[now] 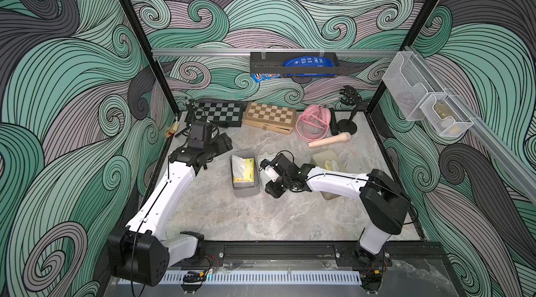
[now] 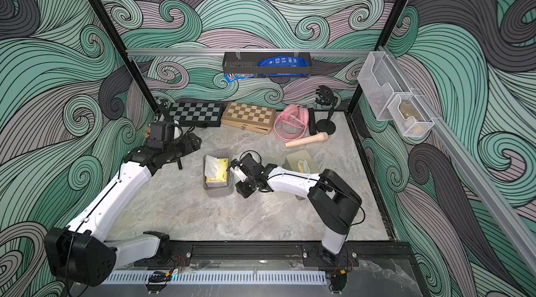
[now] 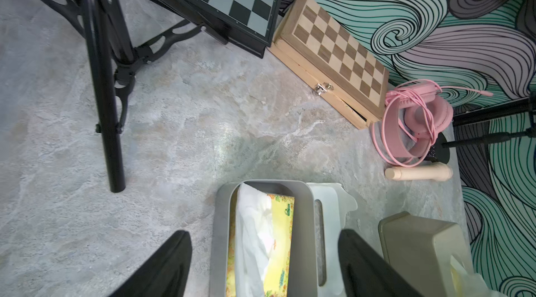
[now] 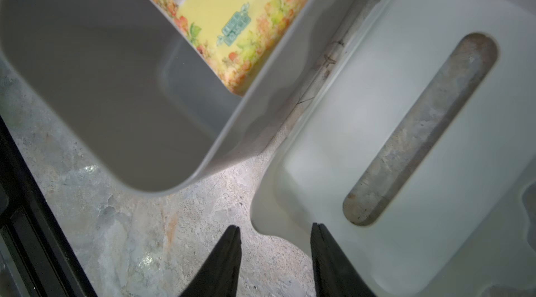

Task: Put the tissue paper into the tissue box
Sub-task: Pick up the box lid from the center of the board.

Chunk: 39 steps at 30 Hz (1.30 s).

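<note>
Right gripper [image 4: 275, 226] hovers low over the grey marbled table [image 1: 261, 223], jaws apart and gripping nothing. One fingertip is above the corner of the flat white plastic lid with a long slot [image 4: 333, 150], which lies just beside the box, evidently so that the opening is clear. Left gripper [image 3: 264, 233] stands wide open and empty, apart from the box, which leaves the box top unobstructed. The yellow floral-printed tissue paper pack [image 1: 245, 172], a white sheet protruding, lies inside the open-topped grey plastic tissue box [image 1: 242, 192]; fitting the lid is judged the likely remaining step.
</note>
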{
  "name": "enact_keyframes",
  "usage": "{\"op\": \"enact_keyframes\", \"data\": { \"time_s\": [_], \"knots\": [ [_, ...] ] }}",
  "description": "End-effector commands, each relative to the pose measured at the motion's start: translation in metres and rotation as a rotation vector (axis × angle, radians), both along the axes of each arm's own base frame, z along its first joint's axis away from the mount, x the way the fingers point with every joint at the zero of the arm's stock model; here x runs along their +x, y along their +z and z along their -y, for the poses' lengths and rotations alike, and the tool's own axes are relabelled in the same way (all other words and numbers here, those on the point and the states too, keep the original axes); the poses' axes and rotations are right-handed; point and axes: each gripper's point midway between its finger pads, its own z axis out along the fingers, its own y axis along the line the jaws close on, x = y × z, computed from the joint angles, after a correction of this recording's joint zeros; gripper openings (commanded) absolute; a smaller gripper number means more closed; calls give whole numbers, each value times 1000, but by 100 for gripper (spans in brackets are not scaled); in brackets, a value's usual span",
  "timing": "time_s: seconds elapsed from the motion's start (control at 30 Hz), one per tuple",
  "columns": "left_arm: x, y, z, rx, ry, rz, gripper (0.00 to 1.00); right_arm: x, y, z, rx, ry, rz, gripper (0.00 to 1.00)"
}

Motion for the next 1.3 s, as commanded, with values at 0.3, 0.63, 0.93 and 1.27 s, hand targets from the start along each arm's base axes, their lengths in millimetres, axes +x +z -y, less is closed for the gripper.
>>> {"op": "enact_keyframes", "data": {
  "time_s": [0.3,0.63,0.93,1.27],
  "knots": [
    [-10,-5,-18,34,-10,-23,82,-2,-19,-12,-8,39,18,26],
    [-7,-8,2,-44,-95,7,82,-4,25,-2,31,32,82,0],
    [-7,8,32,-216,-210,36,82,18,185,17,395,21,250,0],
    [-33,-2,81,-571,-358,-68,80,9,332,7,1076,200,372,0]
  ]
}}
